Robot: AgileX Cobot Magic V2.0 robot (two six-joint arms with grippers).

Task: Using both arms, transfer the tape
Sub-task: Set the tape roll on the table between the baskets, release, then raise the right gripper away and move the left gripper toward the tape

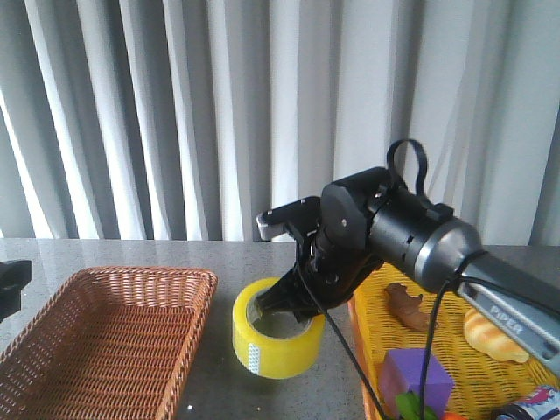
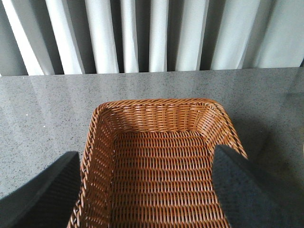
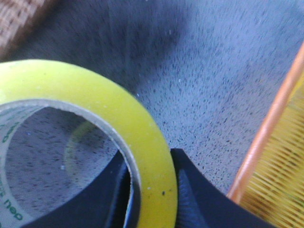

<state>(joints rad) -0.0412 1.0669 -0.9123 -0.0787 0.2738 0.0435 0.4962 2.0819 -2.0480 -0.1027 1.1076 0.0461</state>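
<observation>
Front view: one tape (image 1: 278, 339), two baskets.

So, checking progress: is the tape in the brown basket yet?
No, the tape is held by the right gripper above the table beside the brown basket.

"PIPER" is printed on the right arm (image 1: 516, 322); the tape (image 3: 118, 128) core carries green lettering, too cropped to read.
</observation>
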